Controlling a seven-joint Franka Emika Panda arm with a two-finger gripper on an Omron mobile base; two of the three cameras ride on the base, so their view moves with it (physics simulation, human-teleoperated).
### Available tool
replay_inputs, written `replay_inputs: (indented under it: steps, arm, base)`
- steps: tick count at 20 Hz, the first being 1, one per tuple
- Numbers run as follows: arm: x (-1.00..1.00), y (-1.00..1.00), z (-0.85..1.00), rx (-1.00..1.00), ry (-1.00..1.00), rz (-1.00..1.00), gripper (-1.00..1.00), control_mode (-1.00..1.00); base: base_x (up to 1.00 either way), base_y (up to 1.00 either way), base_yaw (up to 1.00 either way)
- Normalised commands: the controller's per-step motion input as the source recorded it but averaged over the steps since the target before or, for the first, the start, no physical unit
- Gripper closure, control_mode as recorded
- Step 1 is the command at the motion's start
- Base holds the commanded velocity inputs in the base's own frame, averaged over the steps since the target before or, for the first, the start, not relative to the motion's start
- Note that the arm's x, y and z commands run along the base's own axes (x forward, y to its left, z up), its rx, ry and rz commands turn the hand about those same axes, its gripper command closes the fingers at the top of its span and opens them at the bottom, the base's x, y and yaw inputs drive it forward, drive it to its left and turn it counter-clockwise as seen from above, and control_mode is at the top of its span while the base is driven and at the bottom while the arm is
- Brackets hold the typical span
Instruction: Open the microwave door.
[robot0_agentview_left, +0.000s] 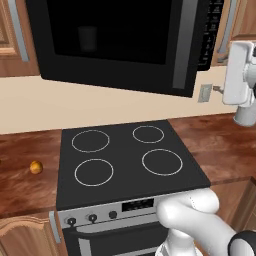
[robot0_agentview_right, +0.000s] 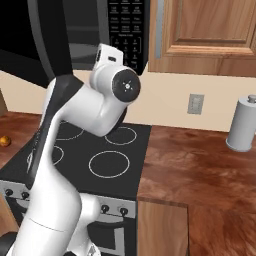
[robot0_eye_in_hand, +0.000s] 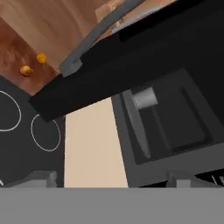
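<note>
Black and glossy, the microwave door (robot0_agentview_left: 115, 37) hangs swung out from the microwave (robot0_agentview_right: 127, 32) above the stove, its grey bar handle (robot0_agentview_left: 184, 45) running down its right edge in the left base view. The keypad strip (robot0_agentview_right: 126, 25) with small white-labelled buttons shows beside the open cavity in the right base view. In the hand view the door's lower edge (robot0_eye_in_hand: 109, 70) cuts across as a dark slab, with the microwave's grey interior (robot0_eye_in_hand: 170, 122) and a pale cup-like shape (robot0_eye_in_hand: 144, 98) inside it beyond.

The hand (robot0_eye_in_hand: 113, 181) sits in front of the microwave; two grey finger tips (robot0_eye_in_hand: 41, 178) stand well apart at the bottom of the hand view with nothing between them, so the hand is open and holds nothing. The white arm (robot0_agentview_right: 75, 125) rises in front of the four-ring stove (robot0_agentview_left: 125, 160).

On the wooden bench (robot0_agentview_left: 25, 175) left of the stove lies a small orange object (robot0_agentview_left: 36, 167). A wall outlet (robot0_agentview_right: 195, 104) sits on the cream wall, and a grey cylindrical paper-towel roll (robot0_agentview_right: 243, 125) stands on the bench to the right. Wooden cabinets (robot0_agentview_right: 205, 30) flank the microwave.
</note>
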Motion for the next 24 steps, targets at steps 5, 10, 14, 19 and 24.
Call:
replay_inputs:
  steps: [5,10,14,19,24]
  arm:
    - [0.14,0.09,0.08,0.00,-0.04,0.21,-1.00,-1.00]
    - [0.07,0.11,0.00,0.00,0.00,0.34,-1.00,-1.00]
    - [0.14,0.45,0.01,0.00,-0.02,0.29,-1.00,-1.00]
    - [0.27,0.46,0.02,0.00,-0.04,0.22,-1.00,-1.00]
    - [0.21,0.43,0.00,-0.04,-0.09,0.11,-1.00,-1.00]
  base:
    - [0.00,0.00,0.00]
    - [0.00,0.00,0.00]
    - [0.00,0.00,0.00]
    - [0.00,0.00,0.00]
    - [0.00,0.00,0.00]
